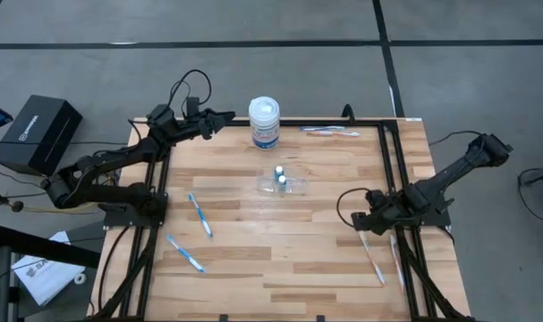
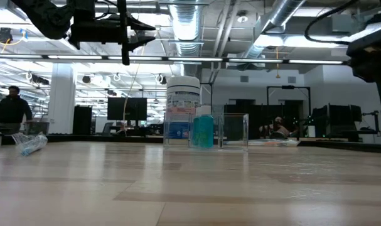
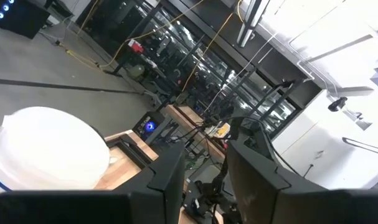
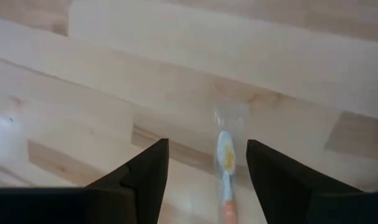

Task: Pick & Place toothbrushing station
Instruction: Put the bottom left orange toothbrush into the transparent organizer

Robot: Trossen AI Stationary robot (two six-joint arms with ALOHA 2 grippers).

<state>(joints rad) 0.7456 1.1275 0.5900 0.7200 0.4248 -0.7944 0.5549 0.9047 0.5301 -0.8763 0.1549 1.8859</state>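
The right hand (image 4: 204,180) is seen low over the desk (image 1: 298,259) near its right edge, fingers apart, with an orange-and-white toothbrush (image 4: 225,171) lying between them, ungripped. The left hand (image 1: 219,117) is held raised at the far left edge beside the white jar (image 1: 264,122), fingers parted and empty. The see-through holder (image 1: 283,183) with two small cylinders (image 1: 279,175) stands mid-desk; blue toothbrushes (image 1: 200,216) lie to the left.
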